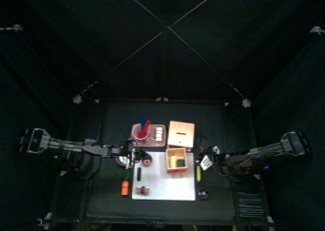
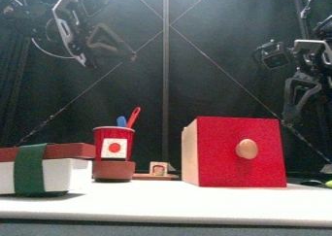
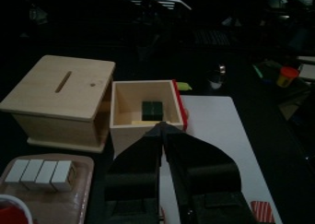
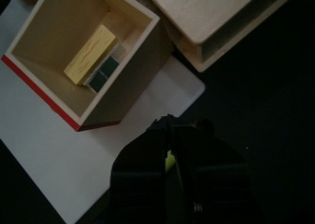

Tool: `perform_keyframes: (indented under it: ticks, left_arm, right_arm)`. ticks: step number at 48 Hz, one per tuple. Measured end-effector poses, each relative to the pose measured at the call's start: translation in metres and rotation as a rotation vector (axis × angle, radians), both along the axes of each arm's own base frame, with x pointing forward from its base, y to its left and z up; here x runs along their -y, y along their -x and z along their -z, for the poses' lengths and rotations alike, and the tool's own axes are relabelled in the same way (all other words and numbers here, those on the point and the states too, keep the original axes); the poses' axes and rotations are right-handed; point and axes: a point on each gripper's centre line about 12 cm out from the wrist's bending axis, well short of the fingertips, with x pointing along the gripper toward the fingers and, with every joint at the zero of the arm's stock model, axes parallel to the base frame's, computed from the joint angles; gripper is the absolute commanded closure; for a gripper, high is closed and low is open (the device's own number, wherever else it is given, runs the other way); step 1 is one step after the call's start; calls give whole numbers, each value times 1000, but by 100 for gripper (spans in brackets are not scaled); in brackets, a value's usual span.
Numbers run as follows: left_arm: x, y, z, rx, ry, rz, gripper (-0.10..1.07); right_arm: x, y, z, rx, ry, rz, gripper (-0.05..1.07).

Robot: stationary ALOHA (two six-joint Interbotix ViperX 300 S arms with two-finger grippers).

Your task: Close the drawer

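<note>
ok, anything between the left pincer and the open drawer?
Nothing visible. The left pincer hangs in open air to the left of the drawer, aimed at its near wall. The dark block lies inside it, out of the path.

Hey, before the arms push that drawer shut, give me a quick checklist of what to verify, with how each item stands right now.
1. Drawer pulled out of the box unit, so it needs closing: ok.
2. Contents sit below the rim; the yellow block lies flat inside: ok.
3. Knob on the red front has nothing in front of it: ok.
4. Left gripper is empty, jaws shut, above the table near the drawer: ok.
5. Right gripper is empty, jaws shut: ok.
6. Gap between the drawer's back and the box is free of obstructions: ok.
</note>
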Motion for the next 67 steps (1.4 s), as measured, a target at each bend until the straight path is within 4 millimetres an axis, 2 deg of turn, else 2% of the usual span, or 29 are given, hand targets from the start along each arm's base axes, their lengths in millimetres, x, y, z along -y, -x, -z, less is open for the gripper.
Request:
perform_keyframes:
  ticks: [14, 27, 41, 47, 57, 67]
  left_arm:
    - [-2, -1, 0, 0, -13, 0, 50]
    - [-2, -9, 14, -46, -21, 4, 50]
    - [-3, -40, 40, -137, -32, 9, 50]
    - [-4, -47, 50, -189, -33, 8, 50]
    - [-4, -56, 63, -256, -33, 10, 50]
    - [-9, -74, 81, -308, -65, 20, 50]
  right_arm:
    - [1, 2, 2, -8, 9, 0, 57]
    - [4, 0, 2, 1, 25, -5, 57]
    - [6, -5, 1, 32, 21, -15, 57]
    - [8, -8, 3, 41, 24, -23, 57]
    - [9, -16, 14, 19, 28, -43, 57]
    - [8, -19, 26, -30, 33, -48, 57]
